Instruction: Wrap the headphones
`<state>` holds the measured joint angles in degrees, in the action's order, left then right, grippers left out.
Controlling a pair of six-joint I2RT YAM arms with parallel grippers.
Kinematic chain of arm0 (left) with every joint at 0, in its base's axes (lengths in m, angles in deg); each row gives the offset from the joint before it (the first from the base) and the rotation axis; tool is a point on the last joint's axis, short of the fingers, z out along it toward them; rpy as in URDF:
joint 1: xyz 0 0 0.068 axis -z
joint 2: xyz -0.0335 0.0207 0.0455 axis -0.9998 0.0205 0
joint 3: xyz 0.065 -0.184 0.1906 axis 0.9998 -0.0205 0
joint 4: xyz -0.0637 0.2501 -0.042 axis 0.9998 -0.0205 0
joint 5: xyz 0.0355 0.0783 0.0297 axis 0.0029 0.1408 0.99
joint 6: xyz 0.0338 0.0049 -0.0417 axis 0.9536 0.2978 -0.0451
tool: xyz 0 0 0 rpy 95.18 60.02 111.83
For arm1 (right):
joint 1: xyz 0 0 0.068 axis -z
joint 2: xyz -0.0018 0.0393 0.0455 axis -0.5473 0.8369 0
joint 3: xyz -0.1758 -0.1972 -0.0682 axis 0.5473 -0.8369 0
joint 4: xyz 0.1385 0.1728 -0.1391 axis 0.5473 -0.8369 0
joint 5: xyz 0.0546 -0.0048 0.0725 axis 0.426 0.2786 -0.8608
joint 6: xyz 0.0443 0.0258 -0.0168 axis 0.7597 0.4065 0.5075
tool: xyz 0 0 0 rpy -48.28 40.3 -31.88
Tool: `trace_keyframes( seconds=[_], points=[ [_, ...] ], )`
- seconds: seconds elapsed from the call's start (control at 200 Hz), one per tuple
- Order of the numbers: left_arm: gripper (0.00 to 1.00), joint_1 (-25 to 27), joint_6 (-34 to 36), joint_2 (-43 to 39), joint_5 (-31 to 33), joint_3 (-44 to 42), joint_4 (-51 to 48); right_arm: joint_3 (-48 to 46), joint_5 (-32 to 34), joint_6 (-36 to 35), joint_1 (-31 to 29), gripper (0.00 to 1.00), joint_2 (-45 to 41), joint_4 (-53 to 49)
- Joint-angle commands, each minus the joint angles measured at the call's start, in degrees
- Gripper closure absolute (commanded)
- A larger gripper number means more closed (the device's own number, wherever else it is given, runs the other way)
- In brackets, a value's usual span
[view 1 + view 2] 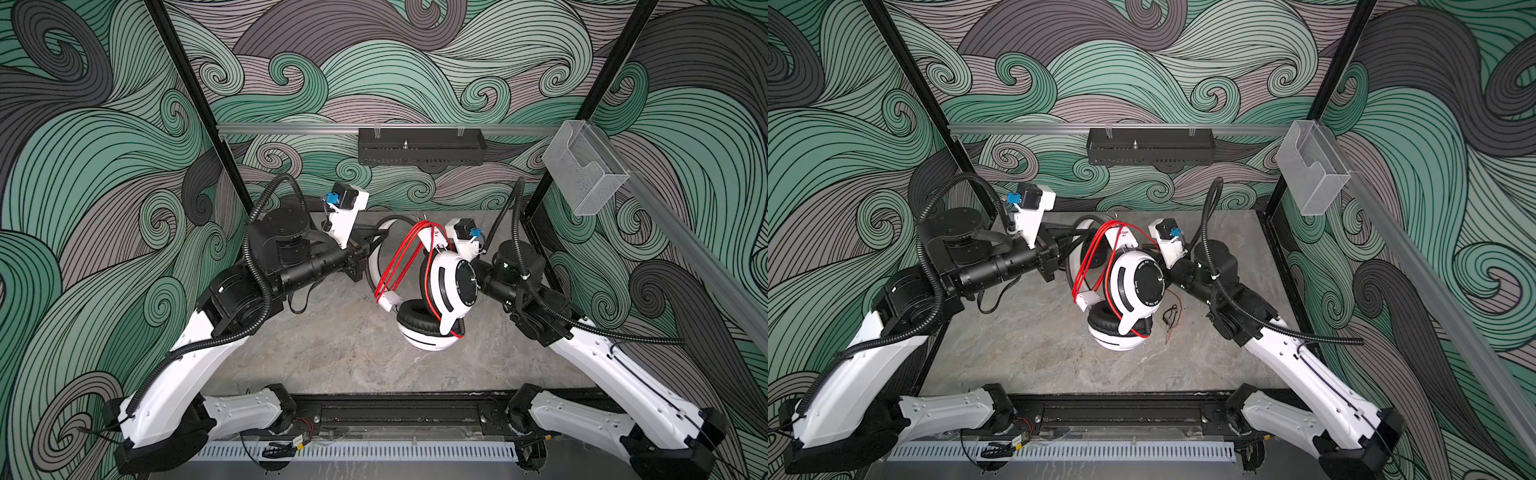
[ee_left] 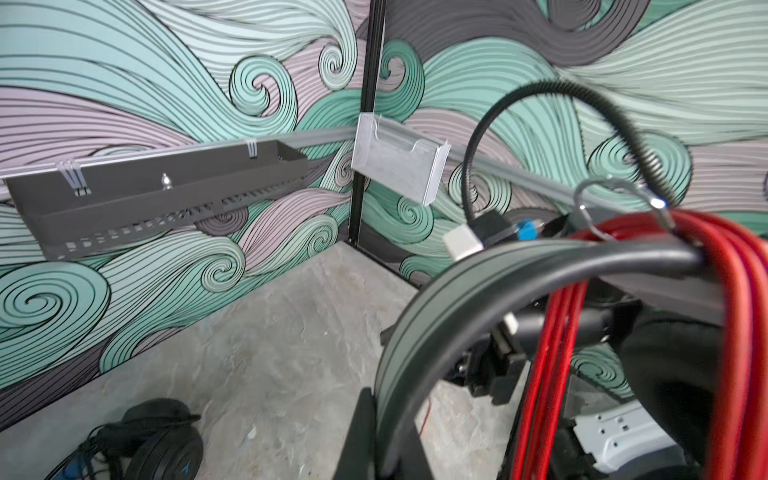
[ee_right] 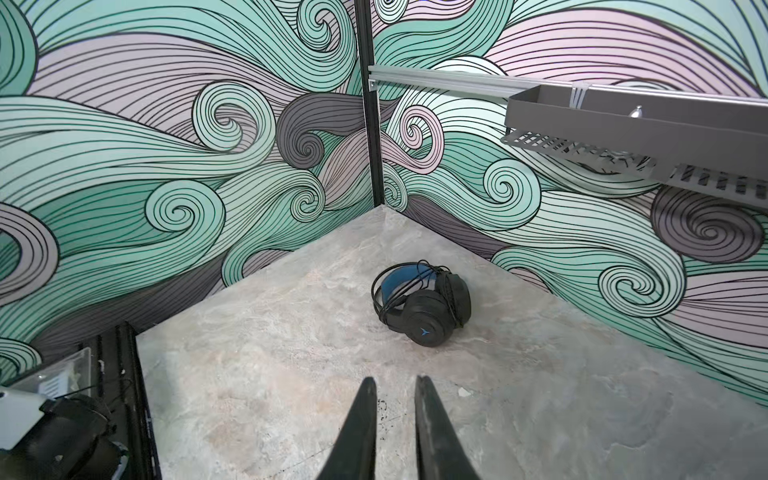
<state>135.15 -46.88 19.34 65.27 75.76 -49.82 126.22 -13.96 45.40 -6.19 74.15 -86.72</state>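
Swirl-patterned walls (image 1: 104, 166) in green, grey and lilac close in three sides of the grey marbled worktop (image 1: 332, 353). A rail on the far wall carries a black tray (image 1: 419, 151).

The white-and-black headset (image 1: 451, 286) is over the middle of the worktop. Its band arches toward the left and its cups toward the right, so its long axis runs roughly left to right. One cup turns its black disc upward. The lower cup hangs clear of the worktop.

The black headset (image 3: 422, 305) lies on its side near the far left corner, hidden by the left arm in both top views.

The red cable (image 1: 399, 257) loops several times around the white band, and its loose end (image 1: 1173, 316) trails on the worktop.

The left claw (image 2: 384, 444) is clamped on that band. The right claw (image 3: 395, 380), hidden behind a cup from above, stands slightly parted and empty.
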Motion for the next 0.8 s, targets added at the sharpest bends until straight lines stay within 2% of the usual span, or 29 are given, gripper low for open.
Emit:
trace_keyframes(
  seconds=[0.0,0.15,0.505,0.796],
  points=[
    [1.00,0.3,-7.7,-0.1,-2.9,2.7,9.7,-0.2,-3.8,4.0,0.5,0.82,1.0,4.5],
    [1.00,0.3,-12.1,1.1,-1.6,3.2,14.8,-1.0,-5.1,5.6,0.5,0.81,1.8,6.7],
    [1.00,0.3,-16.0,5.0,3.3,9.5,17.3,-5.9,-10.5,13.2,0.5,0.85,5.2,13.8],
    [1.00,0.2,-19.7,6.0,10.2,10.0,21.8,-9.8,-10.2,15.6,0.5,0.87,5.5,15.4]
  ],
)
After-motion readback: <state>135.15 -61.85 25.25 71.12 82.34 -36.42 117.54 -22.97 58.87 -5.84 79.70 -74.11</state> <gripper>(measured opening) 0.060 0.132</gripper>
